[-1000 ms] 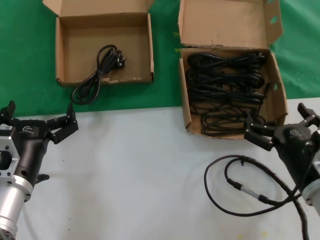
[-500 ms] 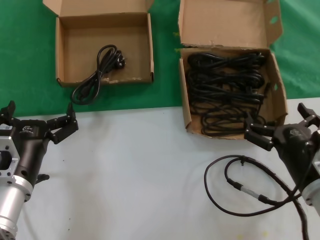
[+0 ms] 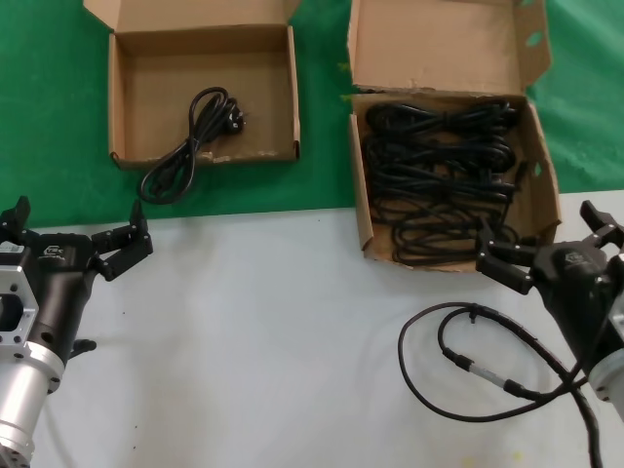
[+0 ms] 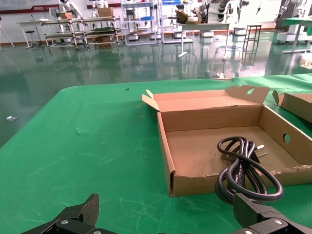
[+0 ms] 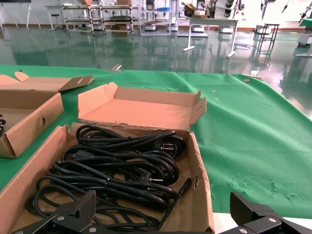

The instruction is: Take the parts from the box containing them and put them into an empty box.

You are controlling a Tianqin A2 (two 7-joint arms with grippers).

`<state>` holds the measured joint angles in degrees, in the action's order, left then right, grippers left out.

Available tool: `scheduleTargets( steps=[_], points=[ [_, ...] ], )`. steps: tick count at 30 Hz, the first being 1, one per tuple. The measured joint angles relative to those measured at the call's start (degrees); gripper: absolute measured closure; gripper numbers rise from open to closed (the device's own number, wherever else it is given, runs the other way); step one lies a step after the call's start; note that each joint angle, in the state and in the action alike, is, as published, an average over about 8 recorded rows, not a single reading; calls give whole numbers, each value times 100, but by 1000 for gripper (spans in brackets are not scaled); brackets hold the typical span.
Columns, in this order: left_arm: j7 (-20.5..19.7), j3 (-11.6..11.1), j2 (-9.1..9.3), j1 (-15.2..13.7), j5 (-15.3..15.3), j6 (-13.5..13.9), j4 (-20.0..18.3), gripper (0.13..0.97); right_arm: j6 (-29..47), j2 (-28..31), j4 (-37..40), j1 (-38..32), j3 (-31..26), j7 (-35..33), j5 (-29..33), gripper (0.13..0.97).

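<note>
While both claws stand released, the left gripper (image 3: 76, 234) hovers near the shallow box (image 3: 115, 97); its one cord (image 3: 191, 143) overhangs the front wall. The right gripper (image 3: 548, 241) hovers at the cord-filled box (image 3: 358, 185).

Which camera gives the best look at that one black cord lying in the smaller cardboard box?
The left wrist view: the cord shows clearly at the lower right, draped over the shallow box's front wall. The head view shows the cord whole but small. The right wrist view barely catches it at the picture's edge.
</note>
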<state>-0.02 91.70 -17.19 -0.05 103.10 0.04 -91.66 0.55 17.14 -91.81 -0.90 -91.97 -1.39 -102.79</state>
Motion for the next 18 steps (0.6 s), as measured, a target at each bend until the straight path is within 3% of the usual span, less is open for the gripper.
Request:
scheduleTargets(
  steps=[18],
  points=[
    [0, 0, 0, 0, 0, 0, 0, 132, 0, 0, 0, 0, 0, 0, 0, 129]
  ],
)
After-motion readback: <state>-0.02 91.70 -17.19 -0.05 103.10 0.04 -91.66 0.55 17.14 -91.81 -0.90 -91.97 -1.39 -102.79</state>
